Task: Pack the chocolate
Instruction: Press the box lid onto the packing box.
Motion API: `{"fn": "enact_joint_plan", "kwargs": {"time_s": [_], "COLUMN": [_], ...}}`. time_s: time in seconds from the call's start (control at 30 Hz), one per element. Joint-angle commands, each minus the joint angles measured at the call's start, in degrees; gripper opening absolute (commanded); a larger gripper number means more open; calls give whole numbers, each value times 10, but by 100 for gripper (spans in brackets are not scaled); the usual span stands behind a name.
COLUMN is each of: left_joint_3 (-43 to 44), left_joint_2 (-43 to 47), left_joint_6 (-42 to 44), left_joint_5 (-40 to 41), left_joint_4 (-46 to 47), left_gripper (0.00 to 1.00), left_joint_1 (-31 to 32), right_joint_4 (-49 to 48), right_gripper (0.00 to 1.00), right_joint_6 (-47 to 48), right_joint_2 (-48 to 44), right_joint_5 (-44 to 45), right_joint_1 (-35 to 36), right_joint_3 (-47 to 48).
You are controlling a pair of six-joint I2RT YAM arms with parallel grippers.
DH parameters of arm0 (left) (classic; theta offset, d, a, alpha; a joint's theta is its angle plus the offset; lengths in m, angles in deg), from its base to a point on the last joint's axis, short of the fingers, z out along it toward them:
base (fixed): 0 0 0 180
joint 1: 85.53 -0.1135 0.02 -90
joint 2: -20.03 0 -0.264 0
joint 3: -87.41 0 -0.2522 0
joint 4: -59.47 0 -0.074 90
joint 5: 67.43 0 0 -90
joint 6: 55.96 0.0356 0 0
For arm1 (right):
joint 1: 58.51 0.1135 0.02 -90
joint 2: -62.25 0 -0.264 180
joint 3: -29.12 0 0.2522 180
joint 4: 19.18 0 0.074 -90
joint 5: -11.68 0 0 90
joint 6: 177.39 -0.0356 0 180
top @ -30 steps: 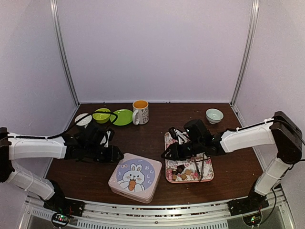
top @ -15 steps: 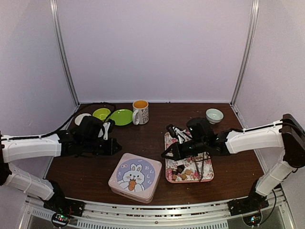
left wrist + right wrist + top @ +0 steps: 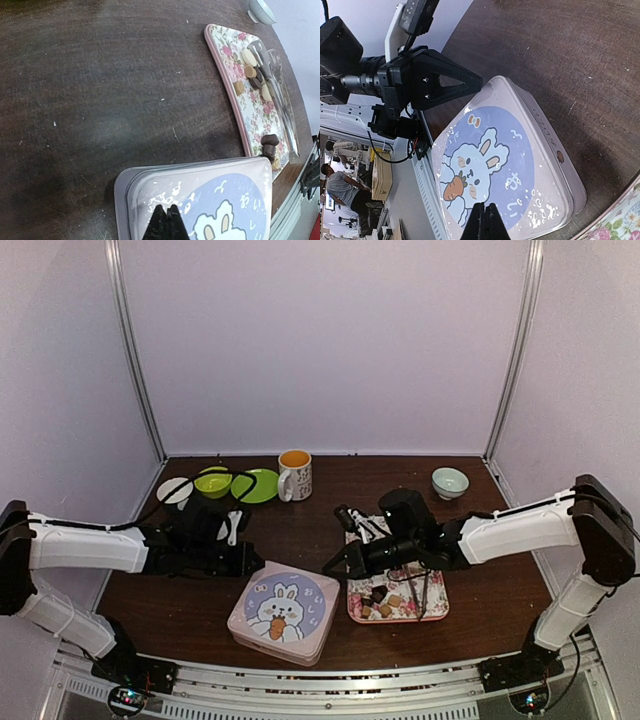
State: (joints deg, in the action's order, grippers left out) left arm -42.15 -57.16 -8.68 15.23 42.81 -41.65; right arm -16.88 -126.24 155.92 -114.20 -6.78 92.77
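**Both grippers shut at the tin, choc waiting on tray**

Landmark = bunny tin (image 3: 283,610), lid on, at the near edge of the table.

Why things sit as they do (my read): choc can't go in while the lid's on, so both arms are aimed at the tin, not the sweets.
- L gripper (image 3: 166,221): jaws pinched together, nothing between them. The tips are over the tin's left-rear rim; can't tell if they touch it.
- R gripper (image 3: 485,220): also pinched shut and empty. It hangs over the lid from the tin's right side, pointing across at the L one.
- Closed tips coming from opposite sides look like a setup to pry or steady the lid, prob w/ one arm bracing and the other lifting. That's a guess.

Where the choc is:
- The chocolate (image 3: 255,75) lies as loose brown, tan and cream pcs on the floral tray (image 3: 260,122), just right of the tin. Most of it is in two clusters, one at the tray's near end and one further back.
- The tongs (image 3: 280,85) lie along the tray beside the pcs, and nothing holds them.
- Relative to R gripper: choc is behind the fingertips and under the forearm, on the side away from the tin.
- Relative to L gripper: choc is well apart, w/ the whole tin in between.
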Motion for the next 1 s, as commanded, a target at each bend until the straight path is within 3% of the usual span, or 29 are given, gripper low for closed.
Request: {"fn": "enact_joint_plan", "kwargs": {"time_s": [0.0,0.17,0.27,0.37,0.5,0.6,0.77,0.97], "left_joint_3": [36,38,-18,-61,-62,-54,-30,-20], "left_joint_2": [27,49,23,-38,-99,-87,-6,34], "left_joint_6": [17,29,3,-24,-34,-30,1,8], "left_joint_5": [1,10,3,-42,-67,-56,-23,-42], "left_joint_4": [6,9,76,171,211,190,104,34], "left_gripper": [0,0,0,0,0,0,0,0], "left_joint_1": [-3,-3,-13,-27,-28,-28,-28,-28], "right_joint_4": [-6,-92,-158,-142,-95,-69,-23,-10], "right_gripper": [0,0,0,0,0,0,0,0], "right_joint_6": [8,-26,-61,-59,-30,-9,0,0], "right_joint_2": [8,70,88,61,4,-6,74,99], "right_joint_5": [8,10,-14,-18,-17,-11,-1,22], "right_joint_1": [1,-20,-31,-28,-21,-21,-21,-23], "right_joint_3": [-13,-69,-81,-68,-47,-40,-13,-12]}}
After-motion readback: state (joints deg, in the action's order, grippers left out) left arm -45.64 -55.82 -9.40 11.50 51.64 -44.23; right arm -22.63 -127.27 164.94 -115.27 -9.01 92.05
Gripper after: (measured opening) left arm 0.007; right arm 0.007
